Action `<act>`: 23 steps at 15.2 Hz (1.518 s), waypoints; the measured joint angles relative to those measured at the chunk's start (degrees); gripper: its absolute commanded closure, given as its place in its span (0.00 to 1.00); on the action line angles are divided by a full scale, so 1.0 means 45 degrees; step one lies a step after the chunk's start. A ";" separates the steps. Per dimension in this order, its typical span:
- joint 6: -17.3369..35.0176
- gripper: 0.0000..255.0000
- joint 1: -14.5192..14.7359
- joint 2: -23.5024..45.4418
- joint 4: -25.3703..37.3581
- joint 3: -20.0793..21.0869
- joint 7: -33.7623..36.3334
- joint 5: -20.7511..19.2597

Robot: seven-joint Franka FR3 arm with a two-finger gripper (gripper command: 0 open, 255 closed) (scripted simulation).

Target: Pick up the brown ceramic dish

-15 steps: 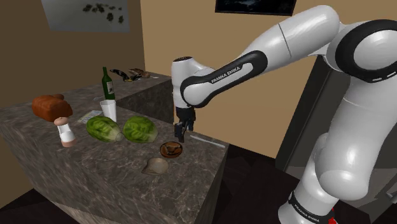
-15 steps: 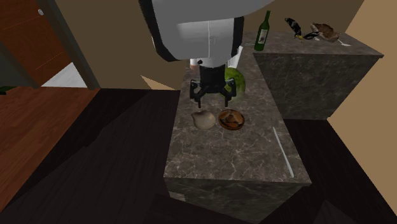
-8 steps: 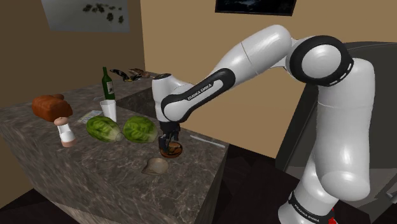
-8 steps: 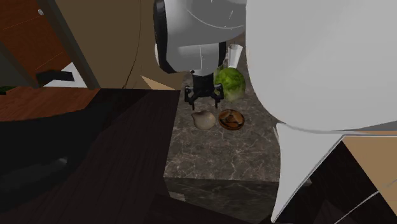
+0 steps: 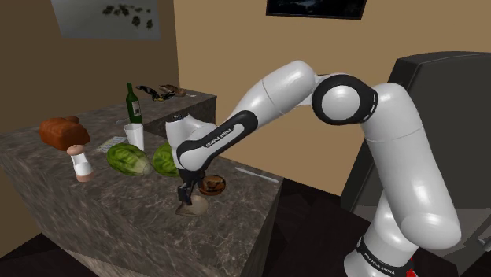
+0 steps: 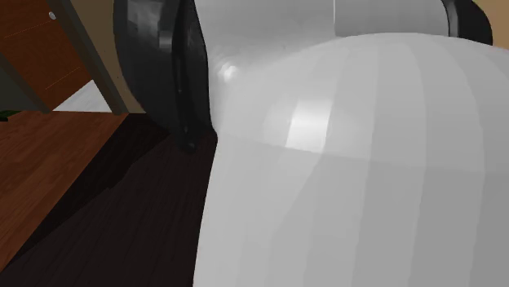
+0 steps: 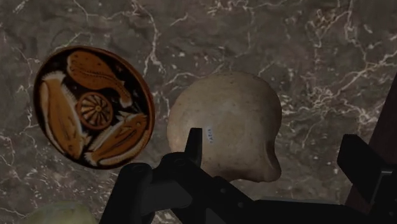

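End effector (image 5: 186, 197) (spread) over beige pot (image 7: 224, 116)

Kitchen: stone counter (image 5: 142, 214), lettuce (image 5: 128, 159), bottle (image 5: 134, 102)

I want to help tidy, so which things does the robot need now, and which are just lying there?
Needed: fingers, tan dish between them.
Lying about: painted plate, lettuces, bottle, bread, cup.
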 measured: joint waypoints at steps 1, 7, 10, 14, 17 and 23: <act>-0.0112 0.00 0.0098 0.0571 0.0640 -0.0027 -0.0043 -0.0068; -0.0311 0.00 0.0622 0.2854 0.2948 -0.0119 -0.0026 -0.0306; 0.0003 0.00 0.0641 0.3184 0.2958 -0.0170 0.0007 -0.0365; 0.0174 1.00 0.0665 0.3567 0.3174 -0.0218 0.0011 -0.0407; 0.0190 1.00 0.0663 0.3595 0.3200 -0.0221 0.0005 -0.0409; 0.0193 1.00 0.0668 0.3592 0.3198 -0.0224 0.0015 -0.0413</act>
